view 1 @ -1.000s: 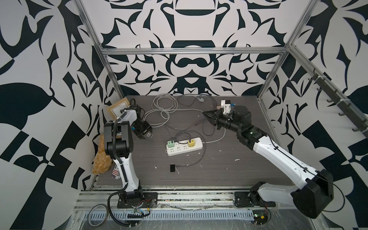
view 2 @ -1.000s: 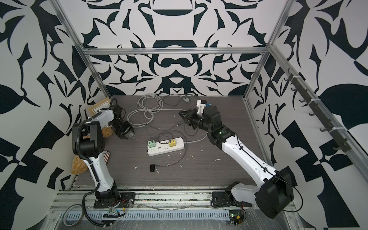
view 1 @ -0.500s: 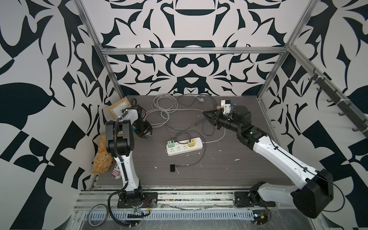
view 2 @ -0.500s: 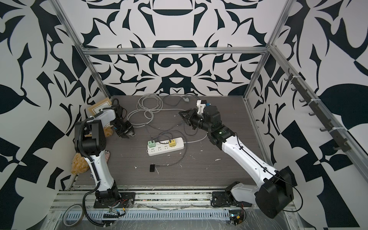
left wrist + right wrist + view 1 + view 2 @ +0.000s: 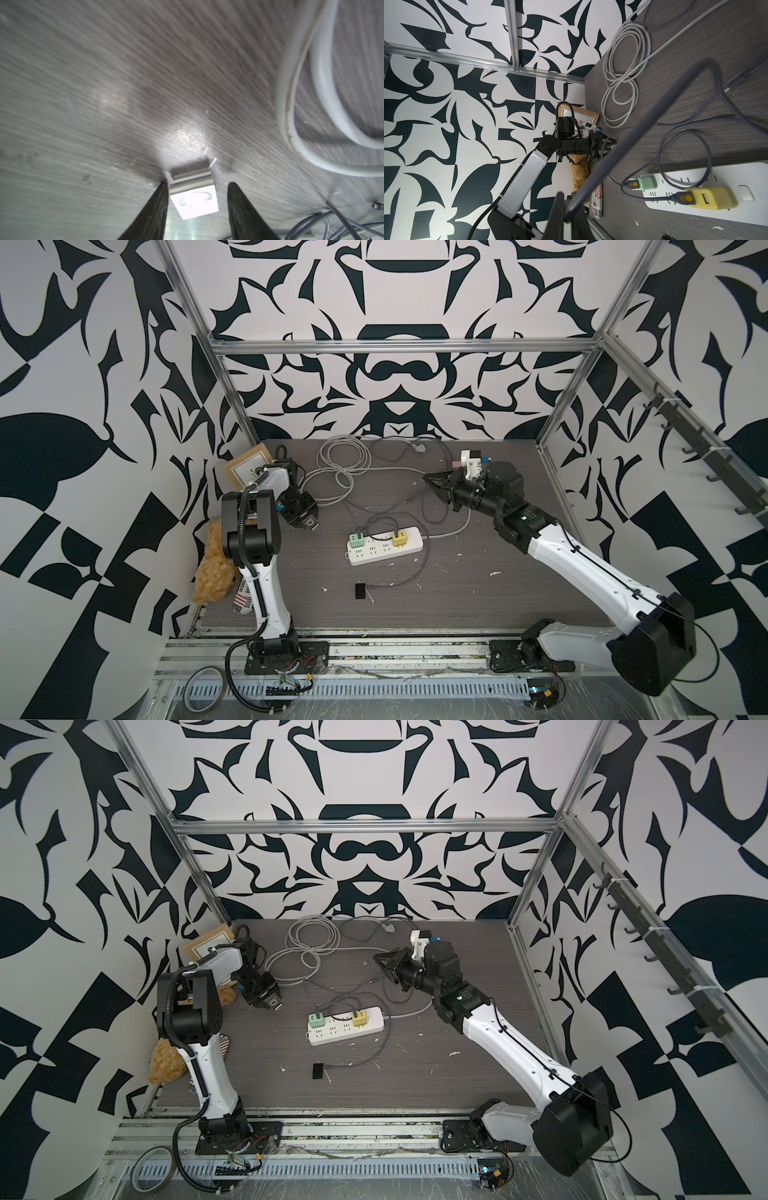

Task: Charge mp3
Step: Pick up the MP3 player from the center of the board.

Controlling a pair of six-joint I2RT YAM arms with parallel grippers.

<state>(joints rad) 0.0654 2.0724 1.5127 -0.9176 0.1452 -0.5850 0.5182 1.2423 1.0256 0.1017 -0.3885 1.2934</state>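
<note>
1. The power strip (image 5: 415, 542) holds two cubes in its sockets. The green charger (image 5: 355, 540) sits at the end nearer the left gripper (image 5: 197, 185), and the yellow charger (image 5: 400, 537) sits nearer the right gripper (image 5: 427, 479).
2. The mp3 (image 5: 194, 202) sits between the left gripper's fingers (image 5: 153, 207). One finger touches its edge and a slit of table shows beside the other, so I cannot tell whether it is truly pinched.
3. The right gripper is pressed together on a dark cable (image 5: 633, 133).
4. The left wrist view alone shows the mp3's pale ring and clip. In both top views it is a speck at the fingertips.
5. The right wrist view alone shows orange-dotted plugs (image 5: 633, 184) in both chargers.
</note>
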